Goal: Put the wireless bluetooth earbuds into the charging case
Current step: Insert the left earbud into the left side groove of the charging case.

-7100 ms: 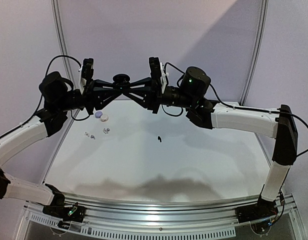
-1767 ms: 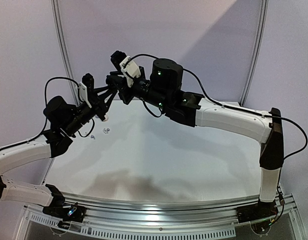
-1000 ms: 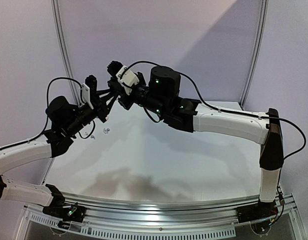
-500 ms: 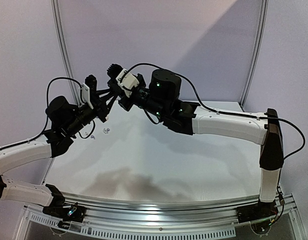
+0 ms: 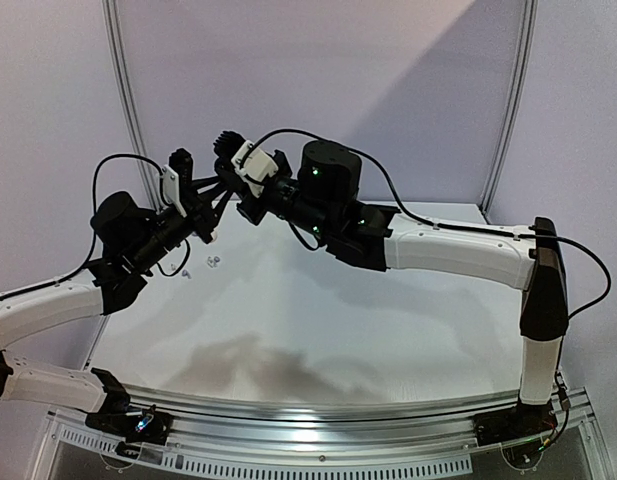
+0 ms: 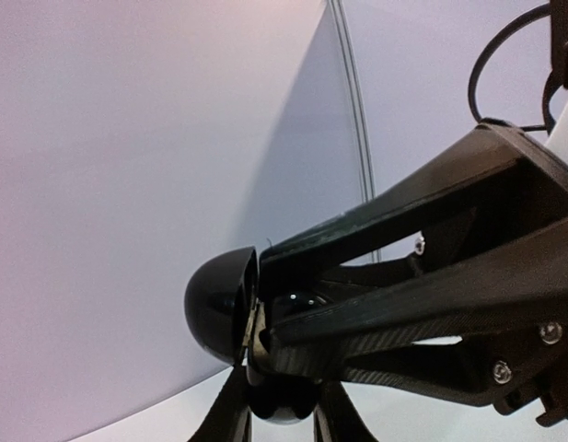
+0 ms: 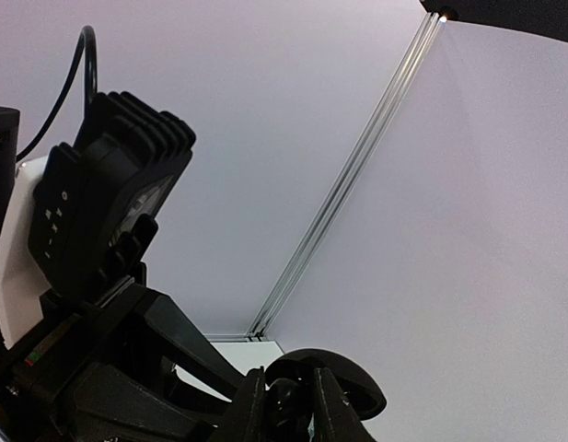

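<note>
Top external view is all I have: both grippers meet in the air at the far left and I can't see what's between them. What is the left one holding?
Observer: In the left wrist view, the left gripper is closed on a round black case whose domed lid stands hinged open.
Operator: Is the right one carrying anything?
Observer: In the right wrist view, the right gripper appears to pinch a small black earbud between its tips.
Operator: How close is it to the case?
Observer: In the left wrist view, the right fingertips sit at the case's opening, beside the hinge. I can't tell whether the earbud is seated.
</note>
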{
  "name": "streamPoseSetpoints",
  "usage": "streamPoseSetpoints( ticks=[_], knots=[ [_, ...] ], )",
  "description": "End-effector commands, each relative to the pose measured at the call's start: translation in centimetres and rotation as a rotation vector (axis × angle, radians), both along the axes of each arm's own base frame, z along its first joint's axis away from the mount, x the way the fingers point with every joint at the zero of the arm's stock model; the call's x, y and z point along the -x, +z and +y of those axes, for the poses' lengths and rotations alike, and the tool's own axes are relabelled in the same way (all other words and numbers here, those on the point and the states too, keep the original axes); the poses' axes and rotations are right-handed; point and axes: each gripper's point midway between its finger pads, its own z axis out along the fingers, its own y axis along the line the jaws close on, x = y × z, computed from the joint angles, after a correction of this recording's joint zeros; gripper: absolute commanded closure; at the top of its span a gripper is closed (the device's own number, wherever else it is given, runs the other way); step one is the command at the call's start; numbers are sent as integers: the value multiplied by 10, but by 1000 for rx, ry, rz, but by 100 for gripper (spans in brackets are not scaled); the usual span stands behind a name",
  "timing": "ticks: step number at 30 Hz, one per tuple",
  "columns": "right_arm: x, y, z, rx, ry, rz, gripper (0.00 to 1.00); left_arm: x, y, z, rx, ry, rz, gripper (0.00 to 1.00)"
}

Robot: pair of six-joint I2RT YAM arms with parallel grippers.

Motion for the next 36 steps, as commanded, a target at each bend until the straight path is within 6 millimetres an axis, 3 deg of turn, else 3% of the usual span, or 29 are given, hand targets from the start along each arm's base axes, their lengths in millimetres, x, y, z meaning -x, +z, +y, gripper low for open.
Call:
streamPoseSetpoints(
  ticks=[1,14,27,36],
  knots=[
    [-12,-26,3,61,-47,43,82,13,33,-4,55,-56,-77,100],
    [-16,-32,5,86,-61,64,80,18,36,-6,80,-102,-54,100],
    [-14,-33,10,111,-36,80,78,47,38,-24,147,-384,52,100],
    [-11,-32,10,118,-14,99,73,48,37,-25,162,-413,88,100]
  ],
)
